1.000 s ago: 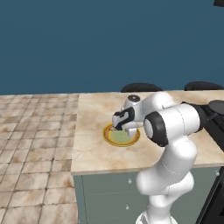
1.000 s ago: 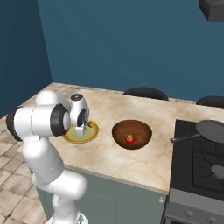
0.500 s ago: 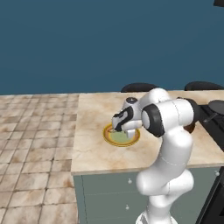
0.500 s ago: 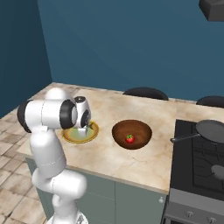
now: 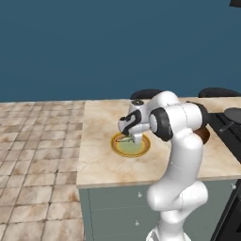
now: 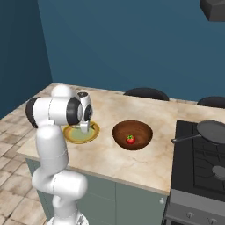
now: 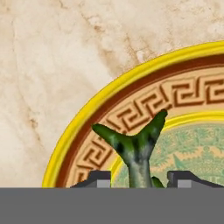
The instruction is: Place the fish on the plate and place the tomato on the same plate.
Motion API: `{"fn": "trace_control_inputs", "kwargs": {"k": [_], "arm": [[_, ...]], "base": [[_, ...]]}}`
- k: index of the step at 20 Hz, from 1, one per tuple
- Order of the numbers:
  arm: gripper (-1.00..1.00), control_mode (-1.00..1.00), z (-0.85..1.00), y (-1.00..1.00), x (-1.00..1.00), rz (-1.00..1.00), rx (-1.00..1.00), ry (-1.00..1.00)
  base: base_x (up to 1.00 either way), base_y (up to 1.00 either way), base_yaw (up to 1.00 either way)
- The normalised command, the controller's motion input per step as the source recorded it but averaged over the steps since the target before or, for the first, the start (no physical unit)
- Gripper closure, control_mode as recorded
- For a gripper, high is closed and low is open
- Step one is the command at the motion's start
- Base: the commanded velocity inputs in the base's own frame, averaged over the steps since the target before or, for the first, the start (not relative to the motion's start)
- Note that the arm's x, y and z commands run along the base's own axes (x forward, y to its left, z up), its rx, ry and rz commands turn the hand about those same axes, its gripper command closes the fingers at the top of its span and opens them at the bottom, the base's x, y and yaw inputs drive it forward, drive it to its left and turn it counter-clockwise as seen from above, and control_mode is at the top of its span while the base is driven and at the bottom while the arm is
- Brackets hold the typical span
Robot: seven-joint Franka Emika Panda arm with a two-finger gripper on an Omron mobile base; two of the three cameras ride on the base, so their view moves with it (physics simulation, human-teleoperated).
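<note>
Two items: fish at plate, tomato not yet moved.
Gripper (image 7: 139, 180): low over the plate's back right part, fingers either side of the fish body; looks pinched on it, contact hidden at frame bottom.
Fish (image 7: 133, 146): forked tail out past the fingertips, above the patterned rim; likely light, thin, slick. Mid-body hold fits, tail too narrow.
Plate (image 5: 116, 145): flat on counter (image 5: 103, 164), near edge.
Tomato (image 6: 130, 139): in brown bowl (image 6: 118, 136), right of plate. Round, smooth, probably soft; grip across widest part, gently.
</note>
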Motion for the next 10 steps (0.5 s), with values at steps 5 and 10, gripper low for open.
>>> {"fn": "trace_control_inputs", "kwargs": {"k": [5,10], "arm": [[1.00,-1.00,-0.09,0.08,0.19,0.00,-0.03,0.02],[-1.00,-1.00,0.01,0.00,-0.06,0.00,0.00,-0.01]], "base": [[0.00,0.00,0.00],[0.00,0.00,0.00]]}}
